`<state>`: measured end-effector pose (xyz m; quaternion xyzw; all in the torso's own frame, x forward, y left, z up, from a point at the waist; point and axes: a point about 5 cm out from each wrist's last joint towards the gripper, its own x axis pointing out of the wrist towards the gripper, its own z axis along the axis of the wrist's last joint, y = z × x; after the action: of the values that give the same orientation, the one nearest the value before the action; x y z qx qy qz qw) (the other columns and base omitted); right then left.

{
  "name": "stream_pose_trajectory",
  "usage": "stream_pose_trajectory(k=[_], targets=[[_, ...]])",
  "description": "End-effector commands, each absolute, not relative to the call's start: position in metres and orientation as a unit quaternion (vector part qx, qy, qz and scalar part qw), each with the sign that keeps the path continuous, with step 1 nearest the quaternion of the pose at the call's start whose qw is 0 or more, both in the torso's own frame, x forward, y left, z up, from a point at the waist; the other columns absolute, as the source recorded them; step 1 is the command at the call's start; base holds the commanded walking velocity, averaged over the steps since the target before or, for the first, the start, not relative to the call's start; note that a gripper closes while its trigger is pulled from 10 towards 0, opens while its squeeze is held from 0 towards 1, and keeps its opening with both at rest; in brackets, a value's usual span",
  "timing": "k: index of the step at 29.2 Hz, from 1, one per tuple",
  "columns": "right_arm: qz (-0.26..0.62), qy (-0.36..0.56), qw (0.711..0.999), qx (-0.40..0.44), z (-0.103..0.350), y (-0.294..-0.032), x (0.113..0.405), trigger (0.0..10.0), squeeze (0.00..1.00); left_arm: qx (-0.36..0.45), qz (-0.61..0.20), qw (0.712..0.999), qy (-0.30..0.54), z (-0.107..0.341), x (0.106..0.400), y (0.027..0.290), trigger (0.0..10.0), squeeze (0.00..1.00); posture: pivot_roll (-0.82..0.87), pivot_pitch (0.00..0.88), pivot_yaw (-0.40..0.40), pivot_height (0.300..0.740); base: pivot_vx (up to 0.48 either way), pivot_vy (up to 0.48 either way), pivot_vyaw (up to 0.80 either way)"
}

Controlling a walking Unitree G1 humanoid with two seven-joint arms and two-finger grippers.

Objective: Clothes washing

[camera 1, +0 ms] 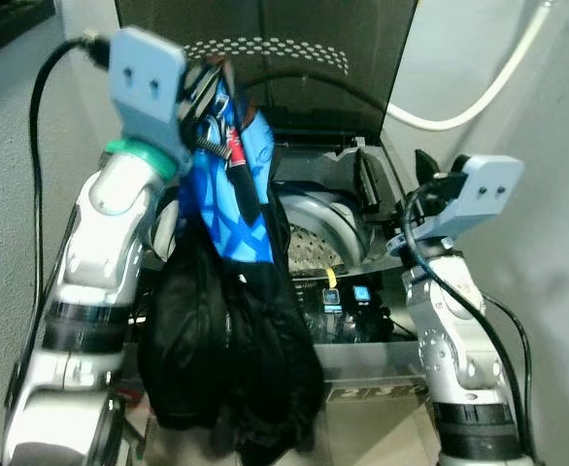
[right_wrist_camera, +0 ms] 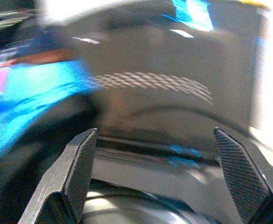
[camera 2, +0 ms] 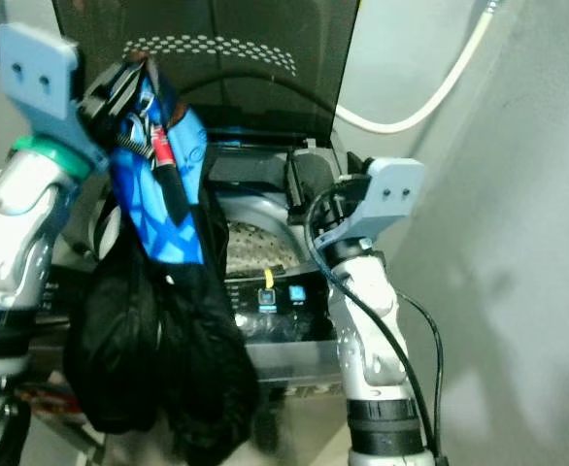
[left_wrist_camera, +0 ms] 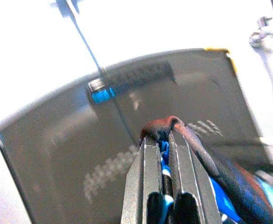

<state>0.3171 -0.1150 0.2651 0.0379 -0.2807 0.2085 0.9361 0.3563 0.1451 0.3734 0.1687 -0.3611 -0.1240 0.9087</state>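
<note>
A blue, black and red garment hangs in a long bundle from my left gripper, which is raised high at the left and shut on its top edge. In the left wrist view the two fingers pinch the red and blue cloth. The dark lower part of the bundle dangles in front of the open top-loading washing machine. My right gripper stands open over the machine's right side, its fingertips spread wide with nothing between them.
The washer's dark lid stands upright behind the drum. A white hose curves along the wall at the right. Grey walls close in on both sides. The control panel with lit buttons lies at the front.
</note>
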Motion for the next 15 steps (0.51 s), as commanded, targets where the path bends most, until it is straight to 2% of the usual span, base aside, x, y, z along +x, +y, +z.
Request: stream_pose_trajectory(k=[1, 3, 4, 5, 6, 7, 8, 9, 10, 11, 12, 15], targets=[[0.243, -0.287, 0.926, 0.032, 0.271, -0.109, 0.314, 10.0, 0.0, 0.183, -0.124, 0.9, -0.376, 0.376, 0.358, 0.143, 10.0, 0.0, 0.09, 0.01, 0.013, 0.74, 0.0, 0.0, 0.0], [0.243, -0.287, 0.926, 0.032, 0.271, -0.109, 0.314, 10.0, 0.0, 0.183, -0.124, 0.9, -0.376, 0.376, 0.358, 0.143, 10.0, 0.0, 0.09, 0.01, 0.013, 0.74, 0.0, 0.0, 0.0], [0.291, -0.282, 0.914, 0.032, 0.274, -0.108, 0.31, 10.0, 0.0, 0.193, -0.102, 0.899, -0.38, 0.385, 0.365, 0.145, 10.0, 0.0, 0.07, 0.02, 0.018, 0.74, 0.0, 0.0, 0.0], [0.291, -0.282, 0.914, 0.032, 0.274, -0.108, 0.31, 10.0, 0.0, 0.193, -0.102, 0.899, -0.38, 0.385, 0.365, 0.145, 10.0, 0.0, 0.07, 0.02, 0.018, 0.74, 0.0, 0.0, 0.0], [0.368, -0.259, 0.892, 0.03, 0.268, -0.105, 0.299, 10.0, 0.0, 0.203, -0.08, 0.902, -0.374, 0.392, 0.373, 0.149, 10.0, 0.0, 0.07, 0.023, 0.02, 0.74, 0.0, 0.0, 0.0], [0.368, -0.259, 0.892, 0.03, 0.268, -0.105, 0.299, 10.0, 0.0, 0.203, -0.08, 0.902, -0.374, 0.392, 0.373, 0.149, 10.0, 0.0, 0.07, 0.023, 0.02, 0.74, 0.0, 0.0, 0.0], [0.447, -0.222, 0.866, 0.02, 0.254, -0.098, 0.285, 10.0, 0.0, 0.207, -0.072, 0.906, -0.363, 0.395, 0.38, 0.153, 10.0, 0.0, 0.06, 0.029, 0.029, 0.74, 0.0, 0.0, 0.0], [0.447, -0.222, 0.866, 0.02, 0.254, -0.098, 0.285, 10.0, 0.0, 0.207, -0.072, 0.906, -0.363, 0.395, 0.38, 0.153, 10.0, 0.0, 0.06, 0.029, 0.029, 0.74, 0.0, 0.0, 0.0], [0.517, -0.176, 0.837, 0.001, 0.235, -0.086, 0.272, 10.0, 0.0, 0.206, -0.076, 0.91, -0.351, 0.394, 0.384, 0.154, 10.0, 0.0, 0.05, 0.035, 0.034, 0.74, 0.0, 0.0, 0.0], [0.517, -0.176, 0.837, 0.001, 0.235, -0.086, 0.272, 10.0, 0.0, 0.206, -0.076, 0.91, -0.351, 0.394, 0.384, 0.154, 10.0, 0.0, 0.05, 0.035, 0.034, 0.74, 0.0, 0.0, 0.0], [0.555, -0.147, 0.819, -0.011, 0.22, -0.078, 0.263, 10.0, 0.0, 0.204, -0.085, 0.912, -0.346, 0.392, 0.386, 0.155, 10.0, 0.0, 0.05, 0.035, 0.034, 0.74, 0.0, 0.0, 0.0], [0.58, -0.112, 0.806, -0.043, 0.201, -0.068, 0.262, 10.0, 0.0, 0.198, -0.095, 0.914, -0.342, 0.39, 0.387, 0.153, 10.0, 0.0, 0.06, 0.047, 0.031, 0.74, 0.0, 0.0, 0.0]])
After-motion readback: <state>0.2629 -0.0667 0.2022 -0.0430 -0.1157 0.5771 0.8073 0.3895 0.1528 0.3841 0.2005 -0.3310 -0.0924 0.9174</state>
